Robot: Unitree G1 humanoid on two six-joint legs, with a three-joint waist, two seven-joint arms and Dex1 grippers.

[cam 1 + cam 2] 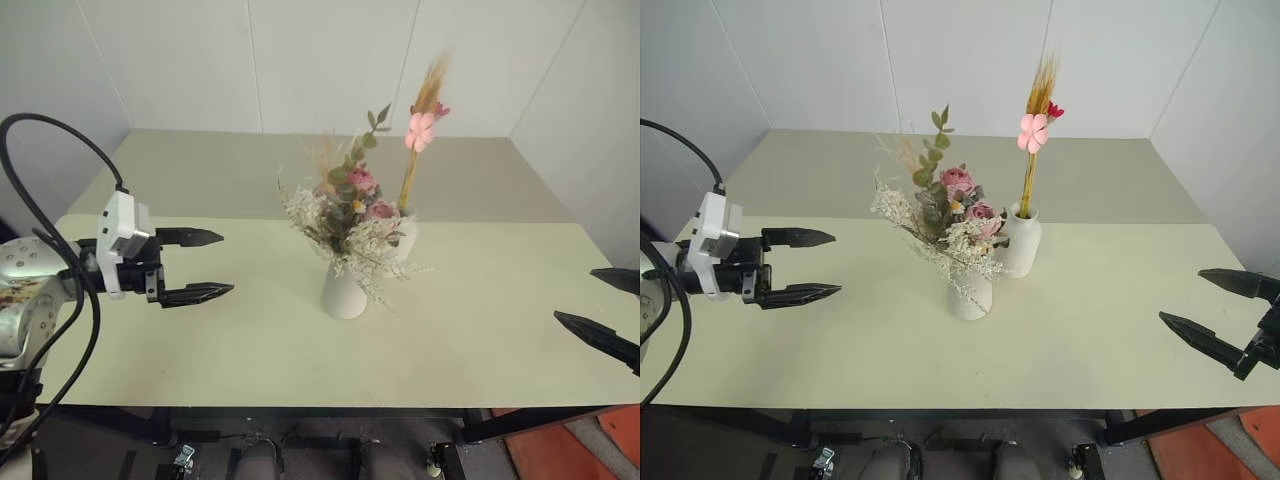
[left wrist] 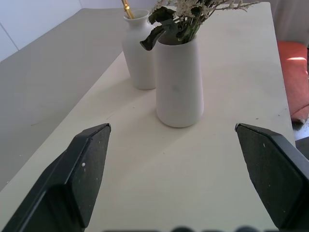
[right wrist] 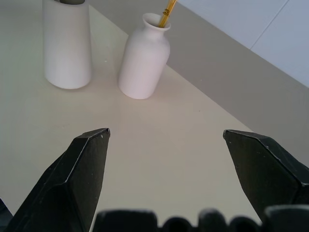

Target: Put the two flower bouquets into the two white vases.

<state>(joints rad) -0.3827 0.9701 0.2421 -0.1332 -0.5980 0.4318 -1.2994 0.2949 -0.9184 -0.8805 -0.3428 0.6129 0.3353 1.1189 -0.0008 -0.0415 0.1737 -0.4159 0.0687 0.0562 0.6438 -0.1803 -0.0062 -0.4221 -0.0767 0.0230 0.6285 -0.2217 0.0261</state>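
White matte cylinder vase (image 1: 970, 293) stands mid-table with the bushy rose bouquet (image 1: 940, 225) in it; just beside it, a bit farther back, the narrow-necked bottle vase (image 1: 1021, 243) holds the slim straw-stemmed bouquet (image 1: 1033, 140). Both bouquets look seated, so the task reads as done or nearly so.

Left gripper (image 1: 810, 265) hovers over the pale green table (image 1: 1090, 330) on the robot's left, fingers spread wide, nothing in them. Right gripper (image 1: 1215, 310) sits at the table's right edge, also spread wide and empty. Both are well apart from the vases.

Risks from here:
- Rose bouquet leans toward the robot's left and spills over the cylinder rim; top-heavy, so any nudge from a returning gripper could tip that vase.
- Vases stand close together, so one falling likely knocks the other.
- Slim bouquet is tall in a narrow neck and tilts slightly; a brush on the plume could lever the bottle vase over.
- Dried whitish sprigs look brittle and could snag on an open finger passing close.

Safest judgement: no further reach toward the centre needed.
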